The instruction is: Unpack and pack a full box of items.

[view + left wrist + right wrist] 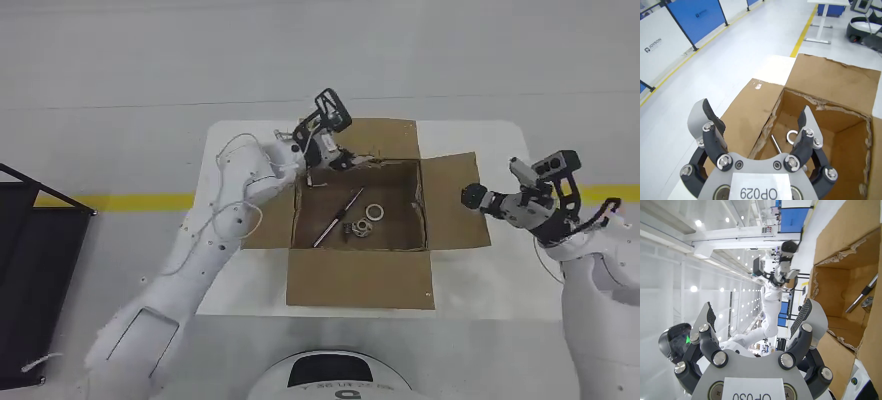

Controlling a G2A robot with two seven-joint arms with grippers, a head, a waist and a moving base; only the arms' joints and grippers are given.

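Observation:
An open cardboard box (358, 278) stands mid-table with its flaps spread. On its floor lie a thin metal rod (338, 217), a white ring (375, 212) and a small metal part (358, 229). My left gripper (350, 160) hangs open and empty over the box's far-left corner. Past its fingers (713, 117) the left wrist view looks into the box at the ring (792, 137) and the rod (776, 144). My right gripper (470, 195) is open and empty over the box's right flap. Beyond the right gripper (759, 311) are the rod (861, 294) and the metal part (866, 303).
The white table (240, 160) has bare strips to the left, right and front of the box. A black rack (30, 250) stands on the floor at the far left. A yellow floor line (140, 201) runs under the table.

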